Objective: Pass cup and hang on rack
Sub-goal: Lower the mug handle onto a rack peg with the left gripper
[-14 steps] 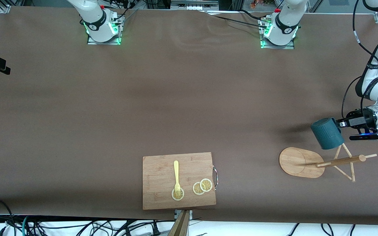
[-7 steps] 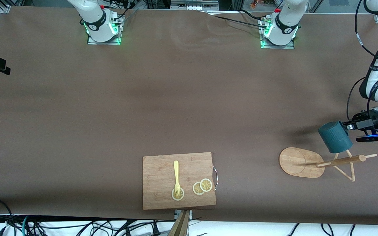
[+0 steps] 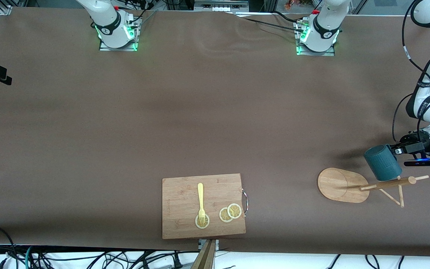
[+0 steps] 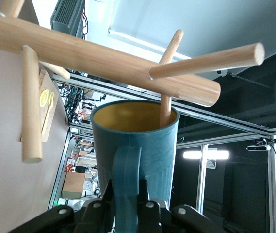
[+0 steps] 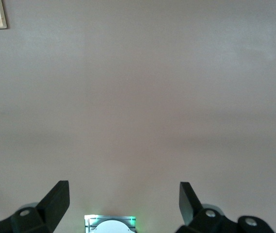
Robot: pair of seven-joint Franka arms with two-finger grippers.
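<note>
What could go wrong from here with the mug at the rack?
1. The left gripper holds the teal mug only by its thin handle; a bump could twist it loose.
2. One peg already dips into the mug's mouth, so pushing on could lever the bamboo rack, which might tip.
3. Releasing before the peg is far enough inside the mug would probably drop the mug.
</note>
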